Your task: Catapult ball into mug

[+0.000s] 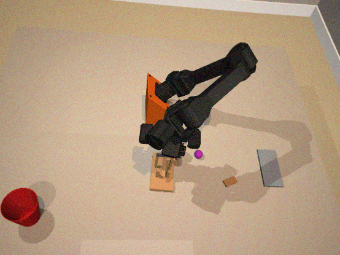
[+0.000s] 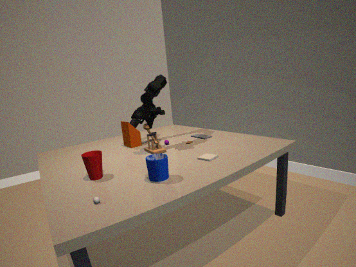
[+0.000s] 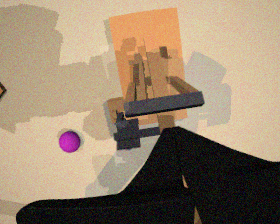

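Observation:
The wooden catapult [image 1: 161,185] [image 2: 151,150] [image 3: 145,25] stands on the table with its arm raised. Its dark crossbar [image 3: 165,104] and dark side piece [image 3: 128,134] show in the wrist view. My gripper [image 2: 150,125] [image 3: 171,135] is shut, with nothing seen between its fingers. Its tips are close to the arm's cup end [image 2: 146,127], which they hide in the wrist view; contact is unclear. A purple ball [image 1: 198,154] [image 2: 166,142] [image 3: 69,141] lies beside the catapult. A white ball [image 2: 96,200] lies near the table's front left. The blue mug [image 2: 157,168] stands upright in front of the catapult.
A red cup [image 1: 28,211] [image 2: 94,166] stands left of the mug. An orange wedge block [image 1: 155,114] [image 2: 130,136] is by the arm's base. A small brown block [image 1: 230,181] [image 2: 189,142], a grey slab [image 1: 270,168] [image 2: 202,136] and a cream slab [image 2: 207,157] lie on the table.

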`<state>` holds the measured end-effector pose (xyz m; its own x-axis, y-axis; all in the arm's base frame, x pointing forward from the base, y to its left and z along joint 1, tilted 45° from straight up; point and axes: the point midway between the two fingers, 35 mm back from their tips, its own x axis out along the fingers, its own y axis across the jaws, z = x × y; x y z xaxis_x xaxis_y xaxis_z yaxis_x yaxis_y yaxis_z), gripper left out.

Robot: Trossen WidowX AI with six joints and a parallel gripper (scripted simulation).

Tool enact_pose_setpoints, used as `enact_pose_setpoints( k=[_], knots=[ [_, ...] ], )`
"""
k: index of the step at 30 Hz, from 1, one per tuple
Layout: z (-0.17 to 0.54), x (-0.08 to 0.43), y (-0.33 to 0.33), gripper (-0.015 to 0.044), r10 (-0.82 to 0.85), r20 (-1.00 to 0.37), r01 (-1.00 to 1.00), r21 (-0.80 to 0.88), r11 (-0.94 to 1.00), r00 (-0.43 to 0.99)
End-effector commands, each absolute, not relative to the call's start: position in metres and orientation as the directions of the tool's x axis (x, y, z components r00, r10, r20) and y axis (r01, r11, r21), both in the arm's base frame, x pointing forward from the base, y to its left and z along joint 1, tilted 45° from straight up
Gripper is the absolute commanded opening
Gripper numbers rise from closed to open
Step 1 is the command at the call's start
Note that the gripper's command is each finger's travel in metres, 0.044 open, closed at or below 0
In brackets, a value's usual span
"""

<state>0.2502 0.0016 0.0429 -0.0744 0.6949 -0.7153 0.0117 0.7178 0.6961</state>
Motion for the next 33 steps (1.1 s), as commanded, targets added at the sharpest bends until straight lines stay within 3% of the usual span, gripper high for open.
enact_pose_setpoints(
  k=[1,33],
  knots=[
    [0.042,0.25,0.003,0.0,0.698,-0.713,0.008,0.699,0.715,-0.072],
    [0.01,0.223,0.032,0.0,0.697,-0.713,0.009,0.699,0.715,-0.073]
  ],
)
